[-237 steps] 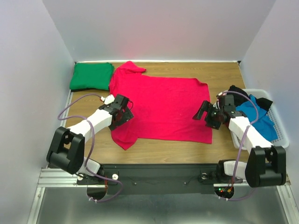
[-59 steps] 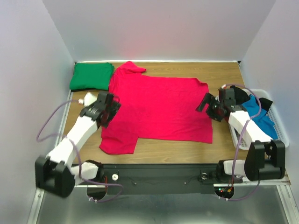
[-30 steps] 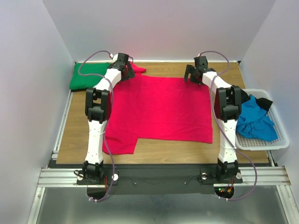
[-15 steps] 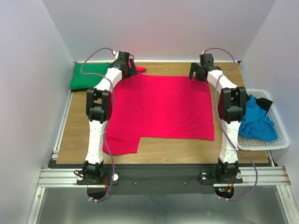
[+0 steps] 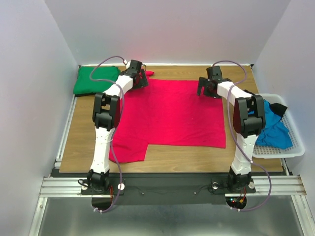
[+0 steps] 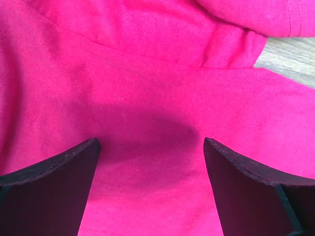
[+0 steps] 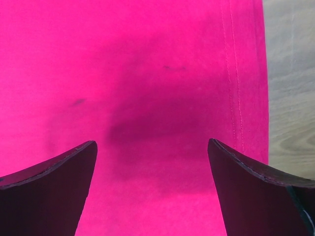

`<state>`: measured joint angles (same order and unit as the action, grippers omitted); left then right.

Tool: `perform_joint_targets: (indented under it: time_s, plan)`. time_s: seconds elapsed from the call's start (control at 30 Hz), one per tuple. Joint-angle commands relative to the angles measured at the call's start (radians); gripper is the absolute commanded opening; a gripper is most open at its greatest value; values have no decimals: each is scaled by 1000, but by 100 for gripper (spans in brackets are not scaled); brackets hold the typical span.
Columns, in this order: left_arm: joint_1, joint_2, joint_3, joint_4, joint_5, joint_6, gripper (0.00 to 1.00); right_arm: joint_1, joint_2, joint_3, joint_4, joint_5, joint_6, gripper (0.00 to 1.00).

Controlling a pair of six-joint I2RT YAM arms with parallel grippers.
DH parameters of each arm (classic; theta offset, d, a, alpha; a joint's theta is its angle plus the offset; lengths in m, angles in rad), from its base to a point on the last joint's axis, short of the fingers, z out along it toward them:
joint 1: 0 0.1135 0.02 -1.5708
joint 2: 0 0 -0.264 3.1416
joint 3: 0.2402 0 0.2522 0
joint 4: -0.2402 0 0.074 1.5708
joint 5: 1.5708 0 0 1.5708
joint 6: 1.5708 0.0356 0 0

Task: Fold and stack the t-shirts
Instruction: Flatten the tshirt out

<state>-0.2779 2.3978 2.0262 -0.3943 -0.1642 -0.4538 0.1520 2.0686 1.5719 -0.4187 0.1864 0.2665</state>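
Red t-shirt (image 5: pixel 172 115) flat, centre of desk (image 5: pixel 187 157). Left fingers (image 6: pixel 49 189) wide above shoulder, 11 o'clock; right fingers (image 7: pixel 256 196) wide above hem, 1 o'clock; neither holding. Risk: one side pinches single layer or slips, fold skews, sleeve bunches.

The top camera looked down from high behind the near edge over the whole counter (image 5: pixel 81 142). Both wrist cameras faced down, very close, onto the crimson t-shirt (image 5: pixel 172 115), shared by all views.
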Motion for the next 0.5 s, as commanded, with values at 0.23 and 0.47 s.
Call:
perform_joint_targets:
  time_s: [0.23, 0.47]
  plan:
    - [2, 6, 58, -28, 21, -14, 99, -12, 143, 114, -14, 203, 16, 100]
    - [-6, 61, 146, -43, 26, -72, 99, -94, 231, 221, -22, 104, 17, 100]
